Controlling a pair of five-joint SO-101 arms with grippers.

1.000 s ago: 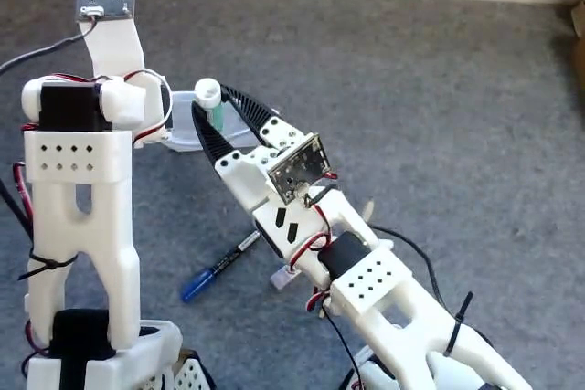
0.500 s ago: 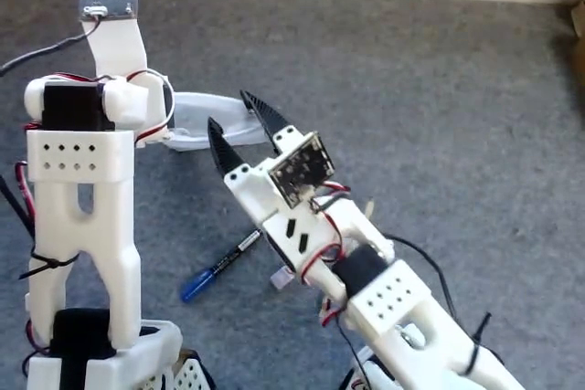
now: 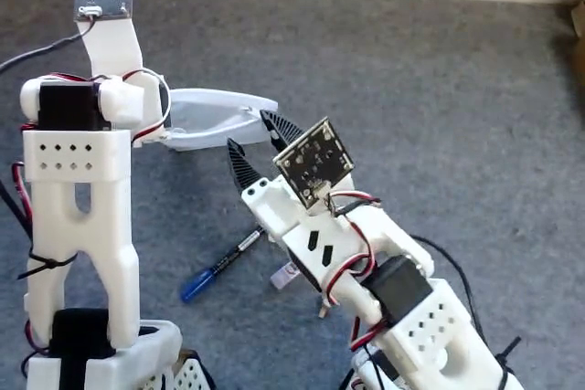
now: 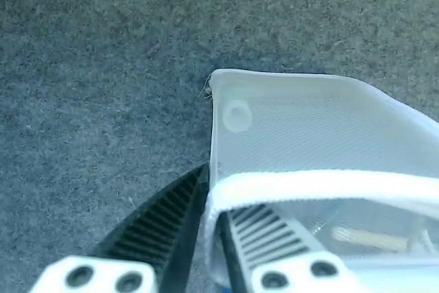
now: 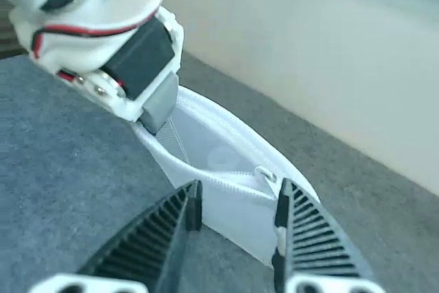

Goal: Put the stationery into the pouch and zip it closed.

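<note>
On the grey carpet (image 3: 439, 89) a blue pen (image 3: 212, 270) is seen nearest, then the right gripper (image 3: 250, 131), jaws part open and empty, before the pouch (image 3: 215, 114). In the left wrist view, the pouch rim is shown pinched by the left gripper (image 4: 209, 204).

The pouch (image 3: 219, 114) hung above the carpet (image 3: 439, 89), 1 end inside the left end effector (image 4: 211, 193); the pen (image 3: 219, 267) lay in front, apart.
</note>
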